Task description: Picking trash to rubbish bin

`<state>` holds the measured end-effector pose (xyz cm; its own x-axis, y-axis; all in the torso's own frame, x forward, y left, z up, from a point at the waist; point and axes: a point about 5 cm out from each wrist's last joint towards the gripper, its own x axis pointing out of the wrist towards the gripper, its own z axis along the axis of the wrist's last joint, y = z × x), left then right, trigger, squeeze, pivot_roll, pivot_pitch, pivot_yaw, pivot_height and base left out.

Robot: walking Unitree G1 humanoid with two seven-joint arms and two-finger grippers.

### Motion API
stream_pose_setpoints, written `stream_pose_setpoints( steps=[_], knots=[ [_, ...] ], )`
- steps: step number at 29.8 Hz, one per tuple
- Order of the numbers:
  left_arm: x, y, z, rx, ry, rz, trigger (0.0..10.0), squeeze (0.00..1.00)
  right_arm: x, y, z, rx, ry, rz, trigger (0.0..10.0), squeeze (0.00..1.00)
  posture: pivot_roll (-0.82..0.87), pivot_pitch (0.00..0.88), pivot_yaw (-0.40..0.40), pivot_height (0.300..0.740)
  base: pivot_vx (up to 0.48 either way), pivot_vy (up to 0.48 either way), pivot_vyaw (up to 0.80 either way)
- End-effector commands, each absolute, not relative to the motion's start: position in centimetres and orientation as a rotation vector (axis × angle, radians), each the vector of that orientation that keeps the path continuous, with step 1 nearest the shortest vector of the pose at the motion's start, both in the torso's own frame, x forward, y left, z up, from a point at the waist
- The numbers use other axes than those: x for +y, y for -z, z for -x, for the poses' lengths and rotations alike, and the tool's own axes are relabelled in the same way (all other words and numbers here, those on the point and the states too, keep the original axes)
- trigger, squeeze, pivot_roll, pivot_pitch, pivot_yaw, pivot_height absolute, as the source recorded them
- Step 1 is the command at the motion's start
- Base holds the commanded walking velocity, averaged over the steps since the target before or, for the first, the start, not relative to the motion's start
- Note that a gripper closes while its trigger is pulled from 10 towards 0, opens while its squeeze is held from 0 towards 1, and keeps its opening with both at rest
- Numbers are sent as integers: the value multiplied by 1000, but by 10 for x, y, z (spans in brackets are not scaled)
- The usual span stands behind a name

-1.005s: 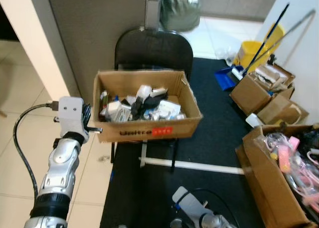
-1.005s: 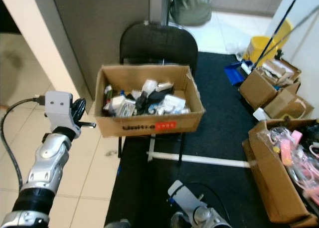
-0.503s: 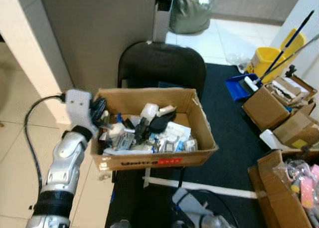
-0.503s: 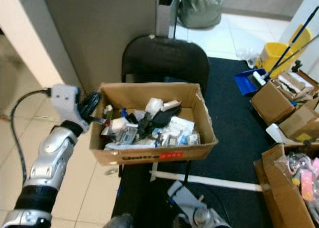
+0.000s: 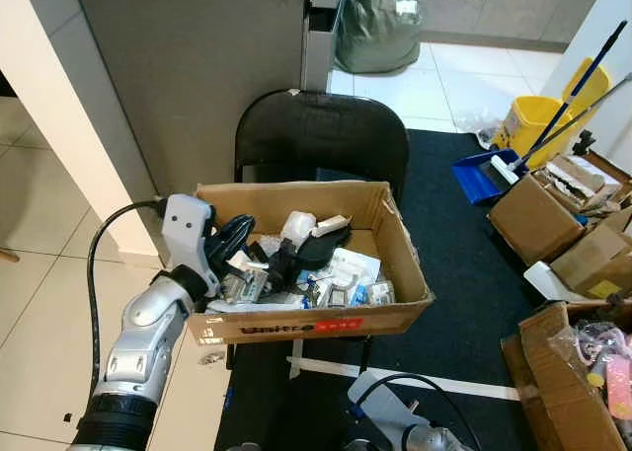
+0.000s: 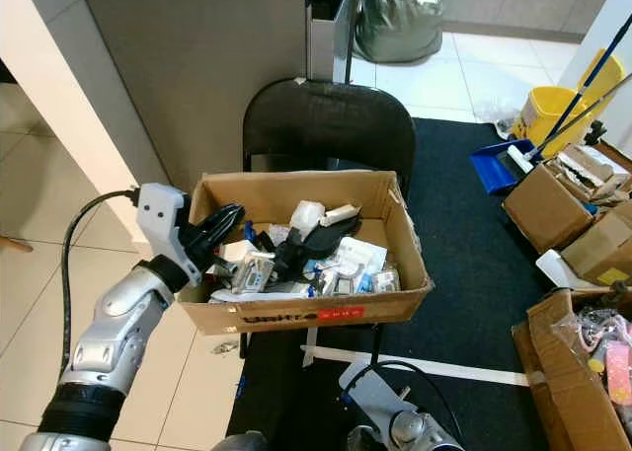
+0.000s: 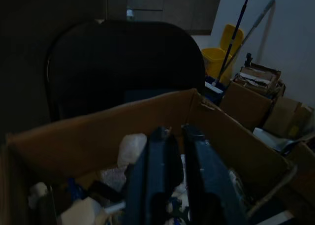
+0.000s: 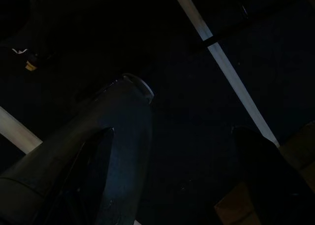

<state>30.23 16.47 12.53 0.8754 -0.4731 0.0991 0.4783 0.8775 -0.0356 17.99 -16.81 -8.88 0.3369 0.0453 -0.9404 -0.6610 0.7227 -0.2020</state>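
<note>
An open cardboard box (image 5: 296, 325) full of mixed trash (image 5: 336, 268) rests on the seat of a black chair (image 5: 321, 135). White packets, a white bottle (image 5: 296, 224) and dark items lie inside it. My left gripper (image 5: 237, 236) reaches over the box's left wall and hangs just above the trash. In the left wrist view its fingers (image 7: 155, 176) stand close together with nothing seen between them. My right arm (image 5: 395, 433) hangs low in front of the chair. Its gripper (image 8: 182, 185) shows dimly over the dark mat, fingers apart.
A grey partition (image 5: 188, 76) stands behind the chair. Several cardboard boxes (image 5: 533, 219), a yellow mop bucket (image 5: 533, 115) and a blue dustpan (image 5: 479, 170) crowd the right side. Another box of pink items (image 5: 583, 382) sits at lower right. A green bag (image 5: 380, 27) lies beyond.
The camera has come closer to the box. My left gripper has moved from outside the box's left wall to over its left part.
</note>
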Motion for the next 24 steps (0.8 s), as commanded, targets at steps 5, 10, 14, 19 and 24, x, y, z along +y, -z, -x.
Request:
stream_pose_setpoints(
  steps=[5,10,14,19,24],
  knots=[
    [181,-111,-301,-67,415,44,10000,1000,-171,96,-163,1210,-529,637,10000,0,110,127,-23,740,0,0,0],
    [197,-111,-306,-73,303,21,10000,1000,-171,96,-163,1209,-530,640,10000,0,110,122,-27,740,0,0,0],
    [201,-116,-310,-93,221,61,10000,1000,-172,96,-163,1208,-533,645,10000,0,111,121,-28,740,0,0,0],
    [180,-109,-308,-63,309,112,10000,0,-171,96,-163,1208,-537,649,10000,0,114,119,-28,740,0,0,0],
    [159,-98,-300,-12,409,150,10000,0,-171,96,-162,1208,-538,644,10000,0,112,123,-22,740,-58,0,0]
  ],
)
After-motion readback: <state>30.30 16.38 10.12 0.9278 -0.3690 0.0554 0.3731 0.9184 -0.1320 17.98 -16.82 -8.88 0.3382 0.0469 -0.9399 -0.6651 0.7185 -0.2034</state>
